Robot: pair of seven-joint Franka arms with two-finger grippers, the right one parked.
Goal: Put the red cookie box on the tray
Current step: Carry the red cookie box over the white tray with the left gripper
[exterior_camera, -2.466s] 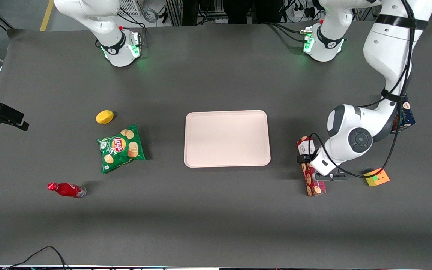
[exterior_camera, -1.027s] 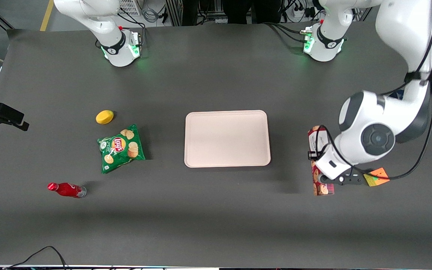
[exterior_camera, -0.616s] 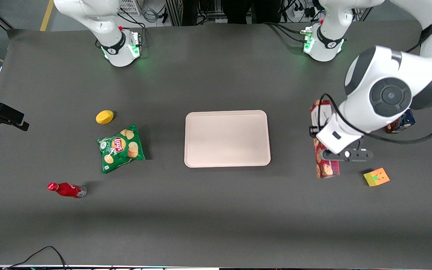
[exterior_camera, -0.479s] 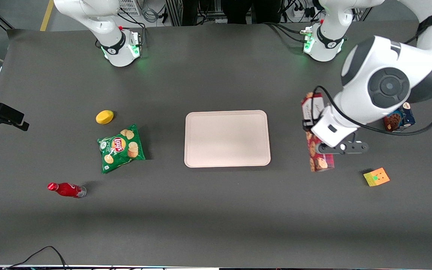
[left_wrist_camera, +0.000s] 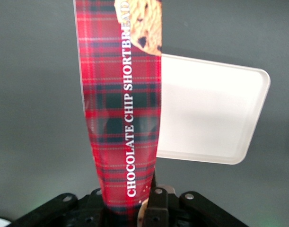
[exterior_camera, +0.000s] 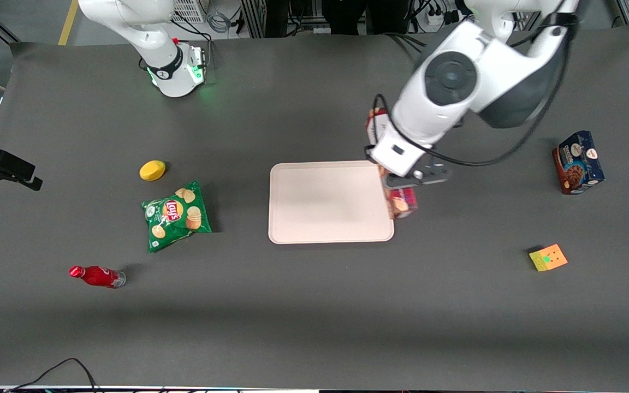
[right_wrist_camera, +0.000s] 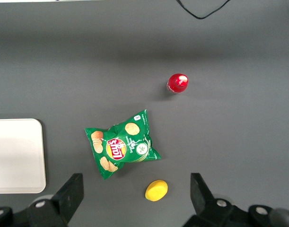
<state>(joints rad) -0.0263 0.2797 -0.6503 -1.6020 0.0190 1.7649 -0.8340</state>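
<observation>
The gripper (exterior_camera: pixel 396 183) was clamped on the red cookie box (exterior_camera: pixel 400 203), carried in the air over the tray's (exterior_camera: pixel 314 218) working-arm-end rim, long axis running along that edge.

I see the red cookie box (left_wrist_camera: pixel 123 99) in dark-red plaid with green-black crossing bands and white lettering, golden-brown cookies printed on it; black gripper (left_wrist_camera: pixel 143 208) clamped around its middle. My tray (exterior_camera: pixel 325 202) is plain pale beige, near white in the wrist view. Table (exterior_camera: pixel 314 316) flat dark grey. Chips bag (exterior_camera: pixel 176 216) bright green with yellow chips and a red logo; lemon (exterior_camera: pixel 152 170) solid yellow; bottle (exterior_camera: pixel 96 276) red with a red cap. Blue cookie box (exterior_camera: pixel 577 162) dark blue with brown cookies and a white patch. Cube (exterior_camera: pixel 548 257) orange and yellow-green
</observation>
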